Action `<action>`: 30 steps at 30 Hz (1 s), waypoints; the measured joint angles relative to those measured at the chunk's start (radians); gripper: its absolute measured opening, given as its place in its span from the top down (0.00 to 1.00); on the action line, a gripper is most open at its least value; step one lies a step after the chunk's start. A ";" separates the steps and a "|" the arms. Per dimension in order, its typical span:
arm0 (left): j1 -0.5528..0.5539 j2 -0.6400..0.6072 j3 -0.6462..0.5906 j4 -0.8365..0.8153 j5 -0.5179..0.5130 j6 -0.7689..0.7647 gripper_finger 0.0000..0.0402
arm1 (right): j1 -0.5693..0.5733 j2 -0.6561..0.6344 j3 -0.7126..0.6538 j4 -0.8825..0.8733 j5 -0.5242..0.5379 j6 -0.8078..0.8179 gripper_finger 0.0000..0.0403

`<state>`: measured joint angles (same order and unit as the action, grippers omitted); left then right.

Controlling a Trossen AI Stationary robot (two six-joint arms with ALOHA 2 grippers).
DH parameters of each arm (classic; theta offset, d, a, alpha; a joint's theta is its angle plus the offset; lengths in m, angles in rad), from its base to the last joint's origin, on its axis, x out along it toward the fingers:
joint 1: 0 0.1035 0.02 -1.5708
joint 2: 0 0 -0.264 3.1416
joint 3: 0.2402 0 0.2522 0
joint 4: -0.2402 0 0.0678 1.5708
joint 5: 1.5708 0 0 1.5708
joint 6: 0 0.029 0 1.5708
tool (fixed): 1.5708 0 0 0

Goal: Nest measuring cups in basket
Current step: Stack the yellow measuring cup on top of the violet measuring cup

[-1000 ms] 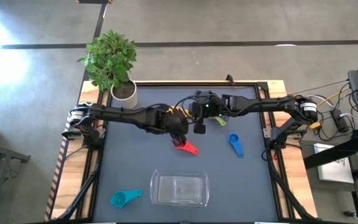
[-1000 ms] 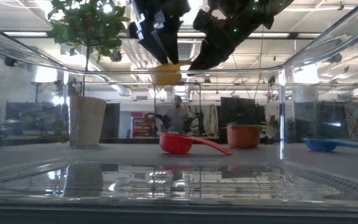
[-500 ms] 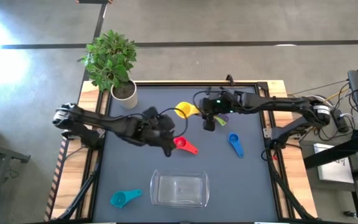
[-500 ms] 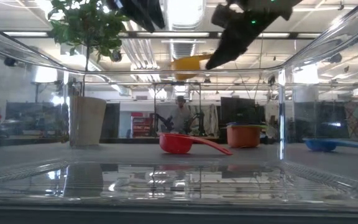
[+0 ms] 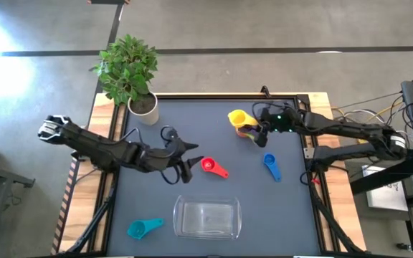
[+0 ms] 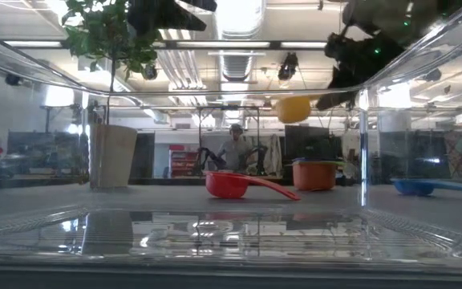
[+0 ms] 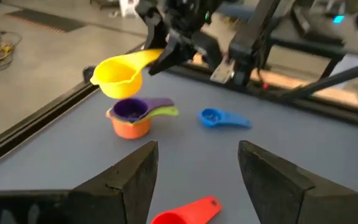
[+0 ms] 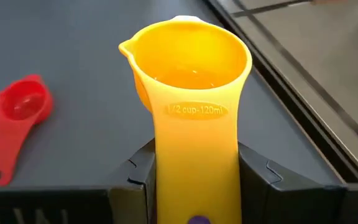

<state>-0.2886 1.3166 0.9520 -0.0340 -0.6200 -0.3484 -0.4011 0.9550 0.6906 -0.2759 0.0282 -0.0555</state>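
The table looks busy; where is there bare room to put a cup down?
Bare: between the white plant pot and left gripper; between the blue cup and clear basket. Crowded: the right gripper, holding the yellow cup above the stacked cups.

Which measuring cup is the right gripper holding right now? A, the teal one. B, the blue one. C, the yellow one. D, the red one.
C: the right gripper is shut on the handle of the yellow cup, holding it in the air, while the red cup, blue cup and teal cup lie on the table.
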 joint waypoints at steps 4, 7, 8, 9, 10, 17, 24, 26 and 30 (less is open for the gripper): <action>0.000 -0.016 -0.082 0.133 0.009 0.011 0.49 | -0.031 -0.054 -0.075 0.030 0.013 0.033 0.67; -0.001 -0.016 -0.123 0.196 0.011 0.011 0.49 | -0.046 -0.068 -0.119 0.041 0.027 0.051 0.69; -0.001 -0.014 -0.131 0.218 0.014 0.011 0.49 | -0.049 -0.070 -0.137 0.062 0.027 0.058 0.70; -0.001 -0.014 -0.140 0.239 0.019 0.015 0.49 | -0.051 -0.070 -0.154 0.088 0.026 0.062 0.70; -0.001 -0.013 -0.150 0.259 0.021 0.019 0.49 | -0.052 -0.069 -0.168 0.112 0.026 0.065 0.70; -0.001 -0.012 -0.182 0.321 0.034 0.026 0.49 | -0.052 -0.035 -0.227 0.207 0.062 0.075 0.67; -0.001 -0.012 -0.182 0.324 0.037 0.034 0.49 | -0.052 0.020 -0.234 0.208 0.078 0.074 0.70; -0.001 -0.012 -0.182 0.325 0.037 0.037 0.49 | -0.052 0.037 -0.234 0.208 0.075 0.075 0.70; -0.001 -0.012 -0.182 0.325 0.037 0.037 0.49 | -0.052 0.063 -0.234 0.208 0.040 0.085 0.65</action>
<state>-0.2893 1.3045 0.7700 0.2909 -0.5827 -0.3111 -0.4526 1.0176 0.4564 -0.0681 0.0677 0.0292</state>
